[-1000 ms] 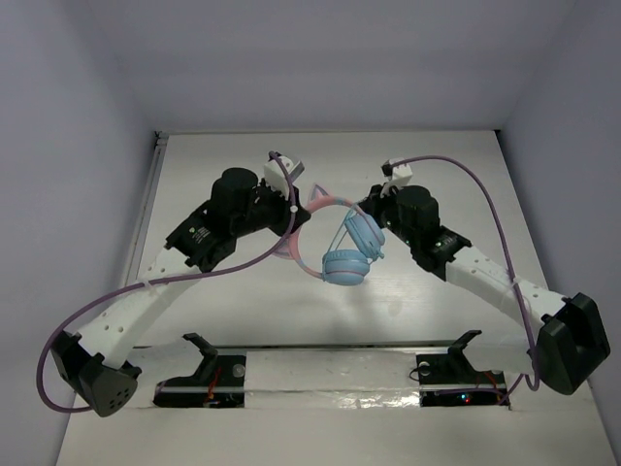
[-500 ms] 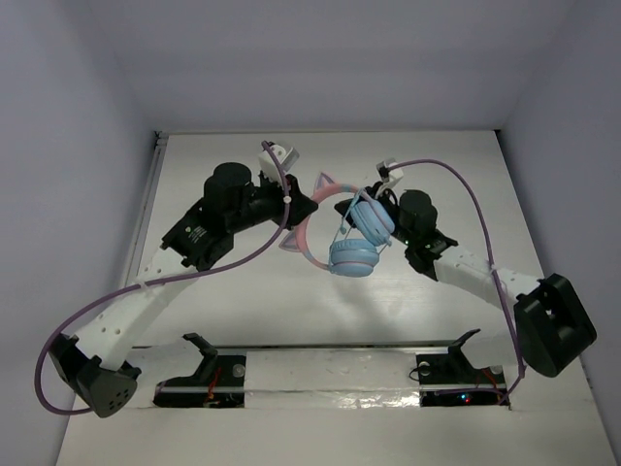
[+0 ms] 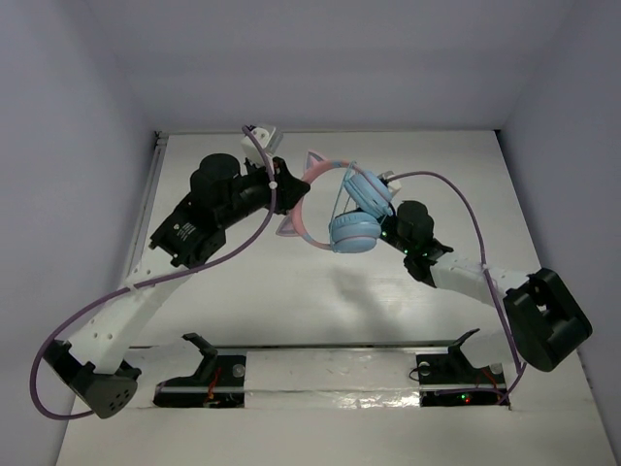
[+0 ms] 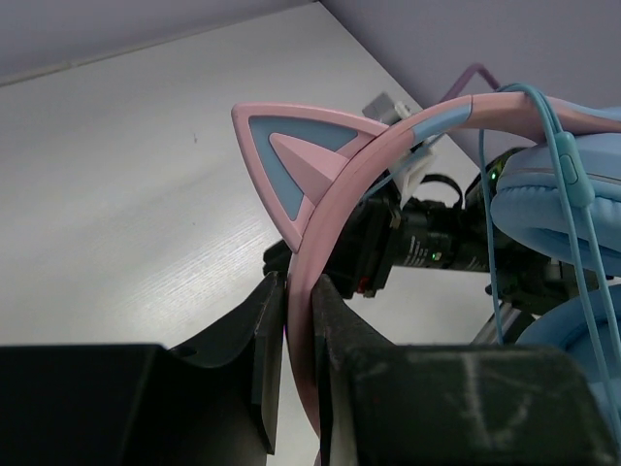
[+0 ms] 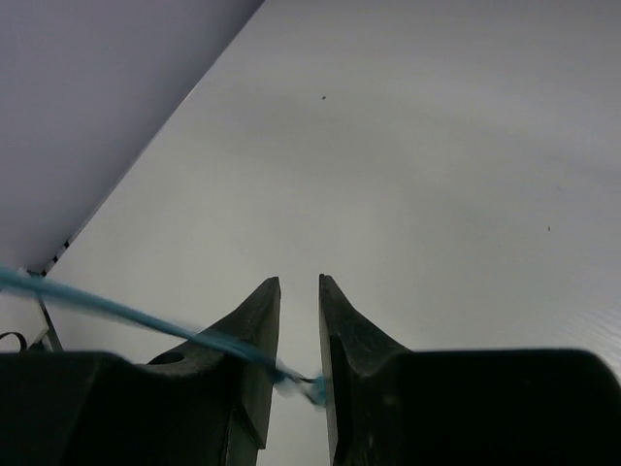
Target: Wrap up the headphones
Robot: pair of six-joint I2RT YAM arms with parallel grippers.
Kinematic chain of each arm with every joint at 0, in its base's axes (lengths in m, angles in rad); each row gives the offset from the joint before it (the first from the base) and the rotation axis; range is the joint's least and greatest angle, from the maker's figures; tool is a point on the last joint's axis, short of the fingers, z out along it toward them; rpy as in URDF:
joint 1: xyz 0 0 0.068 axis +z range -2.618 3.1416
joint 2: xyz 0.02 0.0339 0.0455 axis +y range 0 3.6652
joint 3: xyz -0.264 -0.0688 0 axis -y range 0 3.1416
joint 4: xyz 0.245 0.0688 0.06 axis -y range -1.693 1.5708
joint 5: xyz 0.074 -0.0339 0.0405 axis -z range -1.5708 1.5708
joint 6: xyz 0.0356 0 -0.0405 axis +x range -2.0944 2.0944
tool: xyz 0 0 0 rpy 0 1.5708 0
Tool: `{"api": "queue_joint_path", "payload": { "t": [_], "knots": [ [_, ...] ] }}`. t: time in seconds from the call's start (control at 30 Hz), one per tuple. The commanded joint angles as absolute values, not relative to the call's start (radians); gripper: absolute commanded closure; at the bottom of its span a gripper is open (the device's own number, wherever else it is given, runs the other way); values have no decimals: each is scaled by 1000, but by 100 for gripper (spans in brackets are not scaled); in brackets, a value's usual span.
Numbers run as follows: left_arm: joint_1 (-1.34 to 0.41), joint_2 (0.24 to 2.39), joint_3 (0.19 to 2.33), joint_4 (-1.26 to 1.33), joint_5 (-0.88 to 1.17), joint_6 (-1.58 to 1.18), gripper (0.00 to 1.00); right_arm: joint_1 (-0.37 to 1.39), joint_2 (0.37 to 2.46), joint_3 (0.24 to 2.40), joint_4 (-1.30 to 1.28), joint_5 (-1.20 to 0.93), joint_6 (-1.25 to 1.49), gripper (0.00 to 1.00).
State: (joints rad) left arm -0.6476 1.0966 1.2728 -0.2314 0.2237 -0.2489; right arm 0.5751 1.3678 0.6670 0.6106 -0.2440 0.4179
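The headphones hang in the air between my two grippers, with round light blue ear cups [image 3: 354, 233] and a pink cat-ear headband [image 3: 303, 216]. My left gripper [image 3: 291, 199] is shut on the headband [image 4: 299, 320], which stands edge-on between the jaws; a cat ear [image 4: 301, 155] rises above them. The ear cups [image 4: 568, 223] and thin blue cable [image 4: 572, 184] hang at the right of that view. My right gripper [image 3: 385, 216] sits just behind the ear cups. In the right wrist view its jaws [image 5: 299, 283] are slightly open, with the cable [image 5: 223, 342] deep between them.
The white table [image 3: 291, 301] lies under the headphones, with grey walls at the back and sides. Purple arm cables [image 3: 485, 218] loop beside each arm. Two black stands [image 3: 209, 364] sit at the near edge.
The left arm has carried the headphones up and toward the back of the table. The right arm has swung left, bringing its gripper close under the ear cups. The left grip has stayed the same, but the right gripper has opened slightly.
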Motion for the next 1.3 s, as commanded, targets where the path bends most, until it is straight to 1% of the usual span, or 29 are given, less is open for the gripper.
{"api": "queue_joint_path", "payload": {
  "t": [0.0,0.17,0.27,0.33,0.4,0.47,0.5,0.57,0.67,0.87,1.03,1.27],
  "knots": [
    [-643,1071,1364,-149,198,-304,100,571,1348,634,680,-236,436,71],
    [-643,1072,1373,-149,212,-304,100,571,1380,641,705,-264,429,70],
    [-643,1072,1379,-155,207,-304,100,571,1399,667,712,-271,426,73],
    [-634,1071,1381,-160,190,-305,100,571,1404,675,709,-282,425,76],
    [-634,1072,1388,-175,143,-314,100,571,1402,670,709,-284,433,83],
    [-634,1075,1390,-187,76,-325,100,571,1401,658,710,-282,454,85],
    [-634,1075,1388,-186,55,-340,100,571,1399,646,704,-282,463,88],
    [-634,1084,1385,-183,-18,-363,100,571,1388,628,692,-282,492,89],
    [-634,1117,1379,-172,-107,-414,100,571,1365,595,651,-235,524,95],
    [-606,1203,1293,-68,-236,-528,100,597,1339,580,585,-236,567,95],
    [-597,1281,1235,21,-285,-600,100,629,1322,588,552,-238,606,93],
    [-568,1382,1232,74,-365,-611,100,707,1284,620,448,-215,606,92]
  ]
}}
